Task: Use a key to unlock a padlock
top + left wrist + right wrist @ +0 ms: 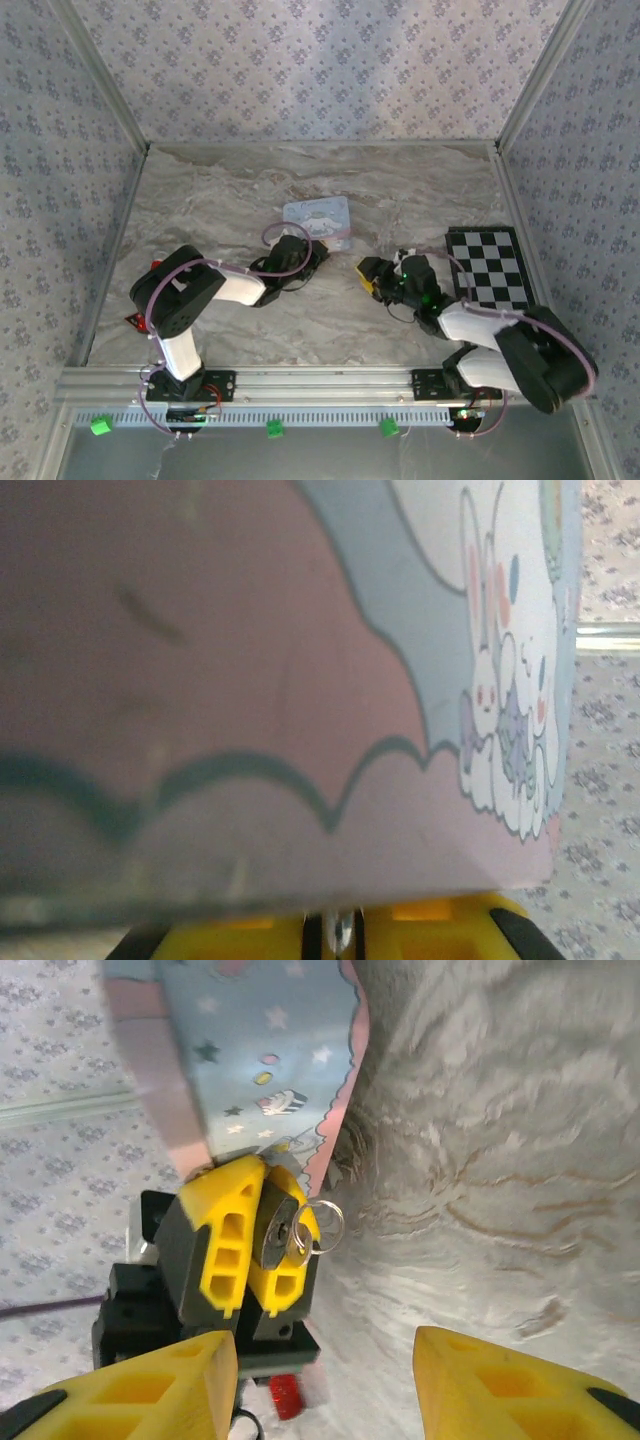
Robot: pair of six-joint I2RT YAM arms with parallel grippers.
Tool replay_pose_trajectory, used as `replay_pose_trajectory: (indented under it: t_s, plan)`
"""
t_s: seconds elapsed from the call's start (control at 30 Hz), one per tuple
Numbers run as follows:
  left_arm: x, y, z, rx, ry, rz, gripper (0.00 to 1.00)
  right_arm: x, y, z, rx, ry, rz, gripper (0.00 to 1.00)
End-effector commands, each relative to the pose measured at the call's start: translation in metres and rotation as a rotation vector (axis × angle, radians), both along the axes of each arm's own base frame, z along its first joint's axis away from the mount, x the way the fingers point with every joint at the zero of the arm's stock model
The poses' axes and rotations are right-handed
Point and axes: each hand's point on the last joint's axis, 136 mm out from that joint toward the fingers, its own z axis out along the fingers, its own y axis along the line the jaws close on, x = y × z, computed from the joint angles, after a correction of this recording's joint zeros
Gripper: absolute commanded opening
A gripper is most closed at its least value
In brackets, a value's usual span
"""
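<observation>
Padlock (272, 1235), the tiny dark metal block kind, sits pinched between the yellow fingers of the left tool (268, 1195), which is closed tight on it. The keyhole end faces the right wrist camera. A small silvery key on a thin wire ring (322, 1228) sticks out at that end (looks seated in the keyhole, though it's a bit small to swear by).

The right tool (328, 1355) hangs just in front of it with its yellow fingers spread apart and nothing between them, only grey-veined marble-look table (520, 1160) showing through the gap.

Right behind the left tool is a pale-blue square tin with cartoon bunnies and a pink scalloped border (300, 680), really close to the left wrist camera. From above, the two tools (308, 256) (372, 275) are near each other mid-table, with a black-and-white checkered board (490, 265) lying beside the right arm.
</observation>
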Motion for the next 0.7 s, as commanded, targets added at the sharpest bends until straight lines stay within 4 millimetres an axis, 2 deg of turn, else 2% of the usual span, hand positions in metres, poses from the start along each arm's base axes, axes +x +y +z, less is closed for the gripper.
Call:
replay_pose_trajectory:
  t_s: [0.0,0.07,0.17,0.27,0.4,0.57,0.67]
  plan:
    - [-0.002,-0.004,0.011,-0.021,-0.01,-0.043,0.0,-0.01,-0.02,-0.001,-0.424,-0.143,0.162,0.48]
    - [-0.005,-0.004,0.008,-0.009,0.002,-0.059,0.0,-0.008,-0.021,0.009,-0.574,-0.307,0.23,0.47]
    - [-0.008,-0.004,0.006,0.007,0.009,-0.081,0.0,-0.012,-0.008,0.022,-0.708,-0.591,0.374,0.45]
    - [-0.012,-0.004,0.006,0.017,0.019,-0.096,0.0,-0.011,-0.001,0.033,-0.865,-0.761,0.387,0.44]
    - [-0.016,-0.002,0.009,0.013,0.018,-0.105,0.0,-0.018,0.022,0.044,-1.084,-1.021,0.471,0.44]
    - [-0.019,-0.005,0.014,-0.005,0.017,-0.127,0.0,-0.026,0.05,0.028,-1.139,-1.212,0.647,0.45]
    - [-0.021,-0.005,0.016,-0.017,0.015,-0.131,0.0,-0.025,0.058,0.019,-1.187,-1.282,0.691,0.45]
